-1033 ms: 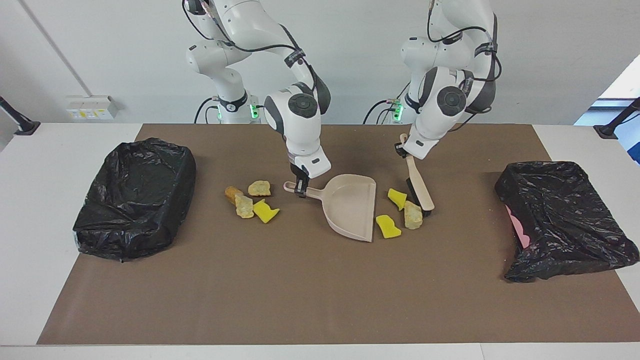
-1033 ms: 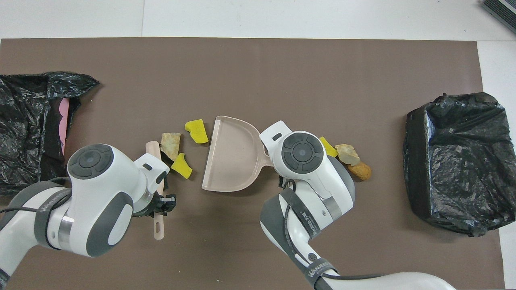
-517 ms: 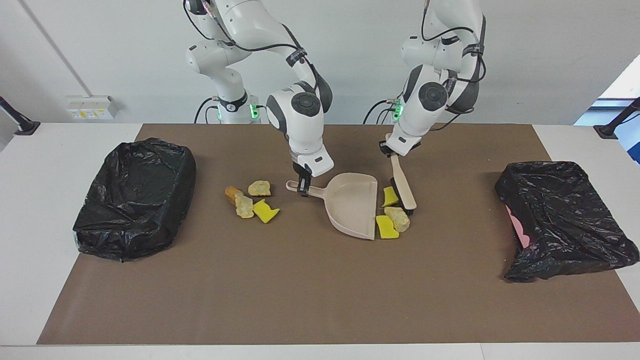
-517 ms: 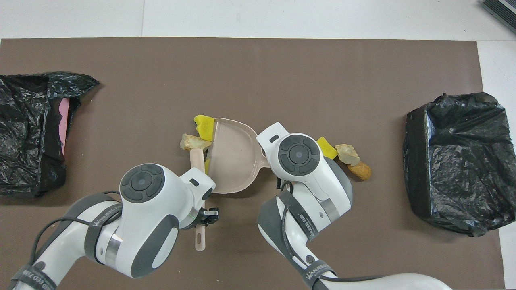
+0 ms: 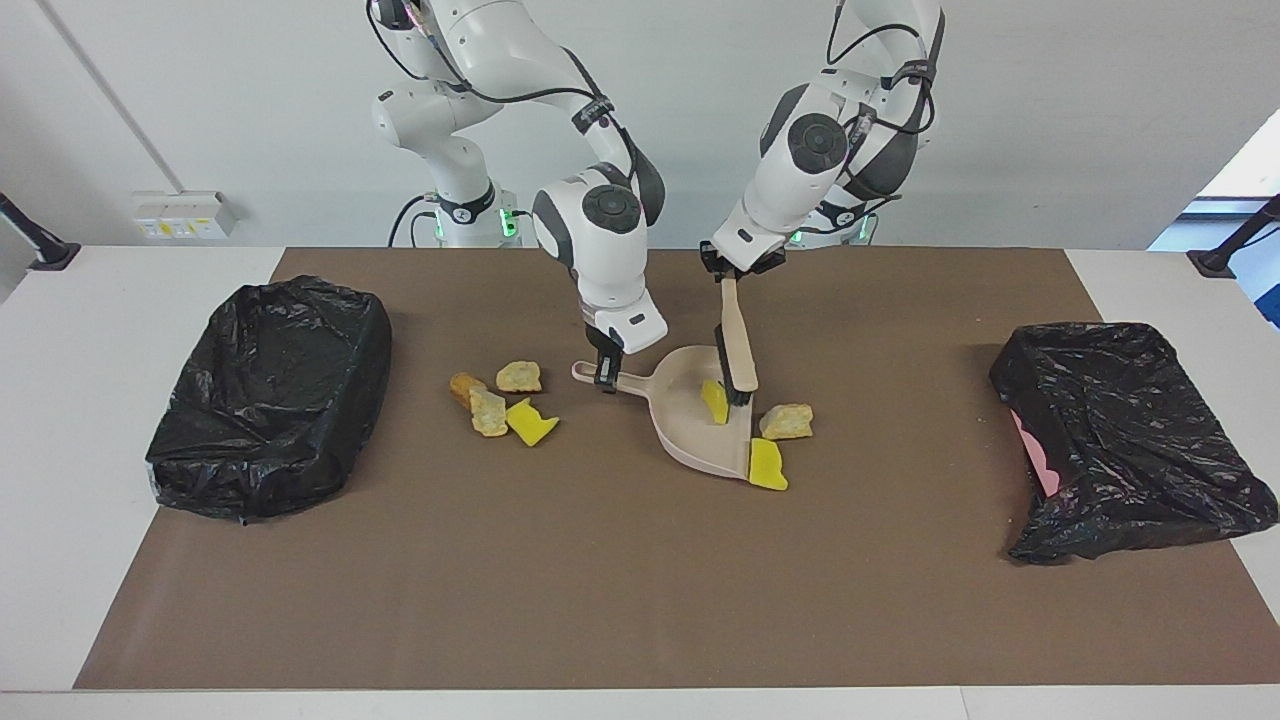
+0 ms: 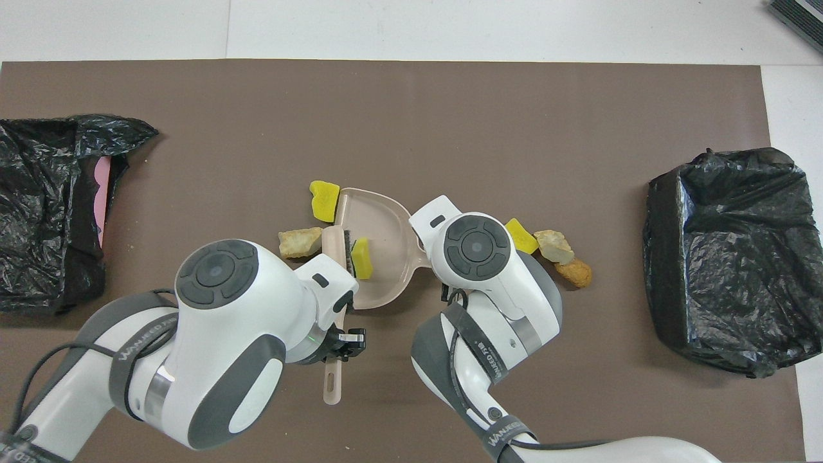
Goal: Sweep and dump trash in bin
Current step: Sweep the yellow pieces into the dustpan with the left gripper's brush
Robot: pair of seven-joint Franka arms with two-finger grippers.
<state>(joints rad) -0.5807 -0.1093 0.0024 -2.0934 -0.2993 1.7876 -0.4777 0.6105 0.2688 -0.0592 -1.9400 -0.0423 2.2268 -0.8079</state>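
Observation:
My right gripper (image 5: 603, 372) is shut on the handle of the beige dustpan (image 5: 688, 432), which rests on the brown mat. My left gripper (image 5: 737, 268) is shut on the handle of the brush (image 5: 739, 350), whose bristles stand inside the pan's mouth. One yellow scrap of trash (image 5: 714, 400) lies in the pan beside the bristles. A tan chunk (image 5: 787, 421) sits just outside the mouth, and a yellow scrap (image 5: 768, 466) lies at the pan's lip. More trash (image 5: 505, 400) lies beside the pan's handle, toward the right arm's end. In the overhead view the brush (image 6: 335, 247) and the scrap (image 6: 361, 257) show in the pan (image 6: 384, 228).
A bin lined with a black bag (image 5: 270, 395) stands at the right arm's end of the mat. A black bag (image 5: 1130, 440) with pink showing at its edge lies at the left arm's end. Bare mat (image 5: 640, 590) stretches farther from the robots.
The left arm swept the brush sideways into the dustpan's mouth, pushing one yellow scrap inside. The tan chunk and other yellow scrap slid up to the mouth. The dustpan shifted slightly.

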